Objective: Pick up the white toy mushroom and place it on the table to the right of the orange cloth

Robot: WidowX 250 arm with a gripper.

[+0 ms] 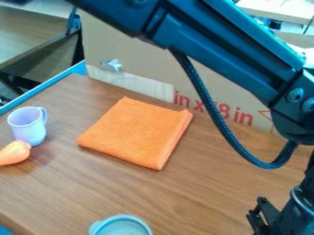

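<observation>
Gripper [261,215] at lower right, black, over the wood-grain table [208,188]; cannot tell how far open, nor any grip. Nearest things: round, pale blue-grey vessel [122,217] at the bottom edge, and orange cloth [138,133], soft-napped, folded into a flat square, mid-table. Left: smooth lilac mug [30,133], upright, handle to the right; glossy orange tapered piece [14,153] beside it. Arm [227,57] slants from the top edge down to the right, braided cable [213,110] looping beneath.

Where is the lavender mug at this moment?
In the camera view, the lavender mug stands upright near the left edge, just beyond the orange carrot-shaped object and left of the folded orange cloth.
</observation>
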